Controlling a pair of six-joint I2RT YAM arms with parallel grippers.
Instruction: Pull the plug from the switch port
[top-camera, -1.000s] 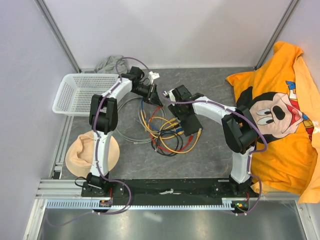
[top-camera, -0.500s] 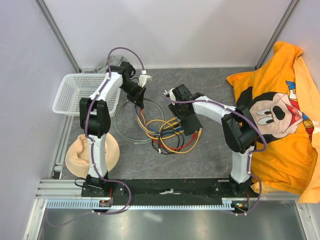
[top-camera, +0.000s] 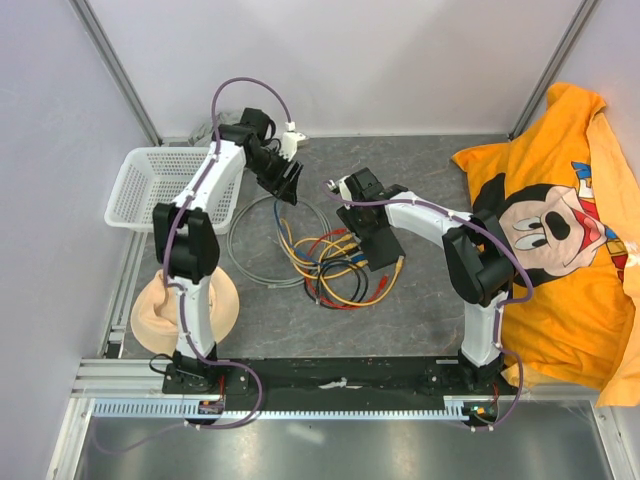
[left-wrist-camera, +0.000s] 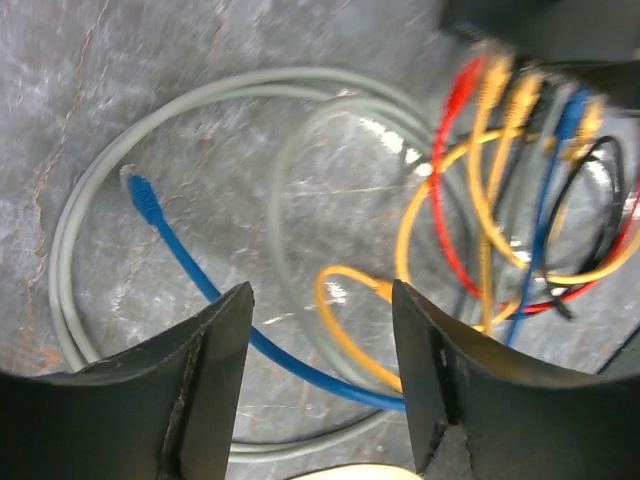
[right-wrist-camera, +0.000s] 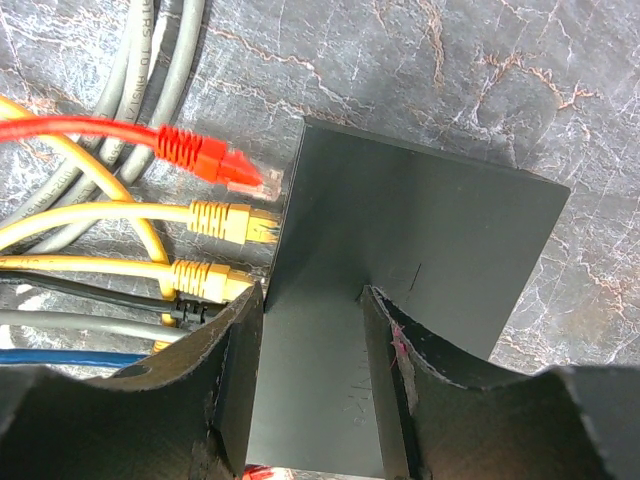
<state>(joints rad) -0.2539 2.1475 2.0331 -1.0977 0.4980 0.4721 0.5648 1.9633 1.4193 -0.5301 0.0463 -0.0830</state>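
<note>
The orange shirt at the right carries a cartoon mouse face. The right gripper rests part open on the switch, which lies mid-table with yellow plugs at its edge. The left gripper hangs with jaws apart, empty, above a loose blue plug.

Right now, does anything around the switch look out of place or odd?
Yes. The red plug sits angled just off the edge of the switch, clear tip exposed, while the yellow plug below it meets that edge squarely. A blue plug also lies loose on the table, plugged into nothing.
</note>
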